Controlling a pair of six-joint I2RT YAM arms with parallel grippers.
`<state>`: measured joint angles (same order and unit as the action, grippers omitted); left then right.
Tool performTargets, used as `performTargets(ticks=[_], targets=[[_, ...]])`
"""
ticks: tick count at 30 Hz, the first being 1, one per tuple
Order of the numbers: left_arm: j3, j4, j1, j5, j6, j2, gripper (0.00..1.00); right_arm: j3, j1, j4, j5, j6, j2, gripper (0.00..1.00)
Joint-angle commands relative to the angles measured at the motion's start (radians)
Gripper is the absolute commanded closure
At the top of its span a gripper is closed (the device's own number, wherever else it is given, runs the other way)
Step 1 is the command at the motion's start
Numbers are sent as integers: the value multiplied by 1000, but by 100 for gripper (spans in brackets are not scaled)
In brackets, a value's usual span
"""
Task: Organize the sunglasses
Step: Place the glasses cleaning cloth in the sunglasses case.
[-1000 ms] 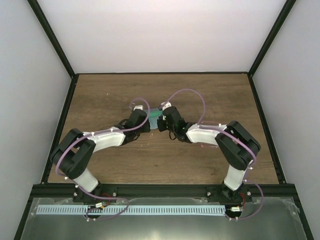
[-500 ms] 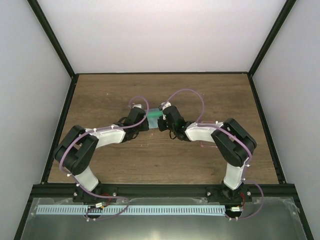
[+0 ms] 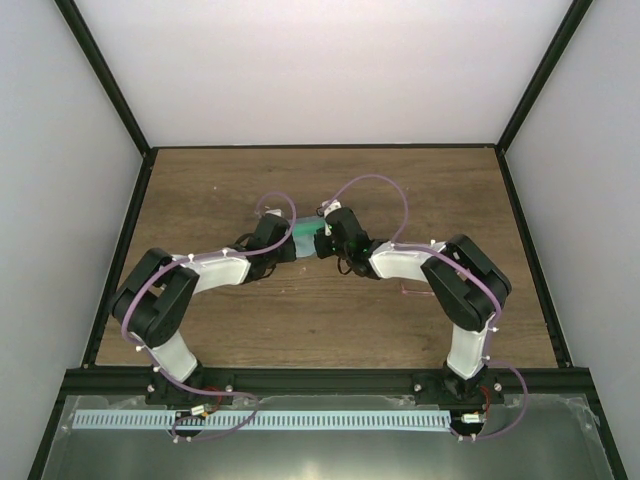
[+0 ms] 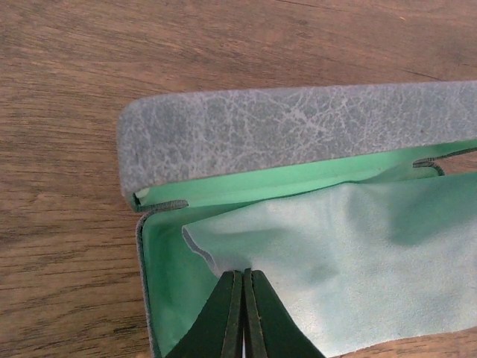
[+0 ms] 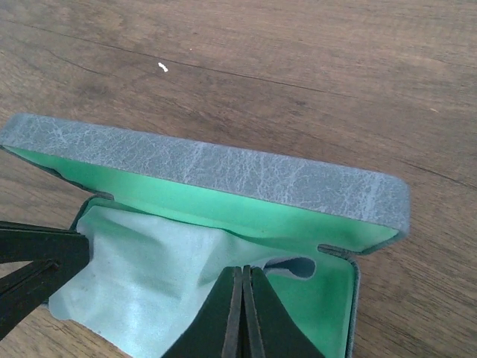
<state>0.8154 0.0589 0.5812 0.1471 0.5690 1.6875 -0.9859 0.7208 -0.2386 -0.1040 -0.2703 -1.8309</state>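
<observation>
An open glasses case (image 3: 306, 236), grey outside and green inside, lies mid-table with its lid (image 4: 298, 134) raised; it also shows in the right wrist view (image 5: 223, 168). A pale green cloth (image 4: 358, 253) lies across its inside. My left gripper (image 4: 244, 272) is shut on the cloth's left part. My right gripper (image 5: 242, 270) is shut on the cloth (image 5: 149, 276) near its right end. The left gripper's fingers (image 5: 37, 261) show at the left edge of the right wrist view. In the top view the left gripper (image 3: 293, 243) and right gripper (image 3: 322, 243) meet at the case. No sunglasses show inside the case.
A thin pinkish thing (image 3: 410, 292) lies on the wooden table (image 3: 220, 190) beside the right arm's forearm; I cannot tell what it is. Black frame posts and white walls bound the table on three sides.
Both grippers have shifted a little toward the far side, staying together at the case. Both forearms have swung slightly with them.
</observation>
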Motion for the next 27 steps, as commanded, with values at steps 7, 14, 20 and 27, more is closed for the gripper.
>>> performTargets(ticks=[7,14,20,27], targets=[[16,11,-17,-8,-15,-2,96,-34,-9,-4,3,19,2,99],[16,14,-25,-12,-15,9,96,-32,-13,-5,0,18,-11,99],[20,21,-31,-23,-17,28,96,-43,-16,-6,8,16,-41,99],[21,19,-34,-39,-17,14,96,-38,-17,-2,27,13,-14,99]])
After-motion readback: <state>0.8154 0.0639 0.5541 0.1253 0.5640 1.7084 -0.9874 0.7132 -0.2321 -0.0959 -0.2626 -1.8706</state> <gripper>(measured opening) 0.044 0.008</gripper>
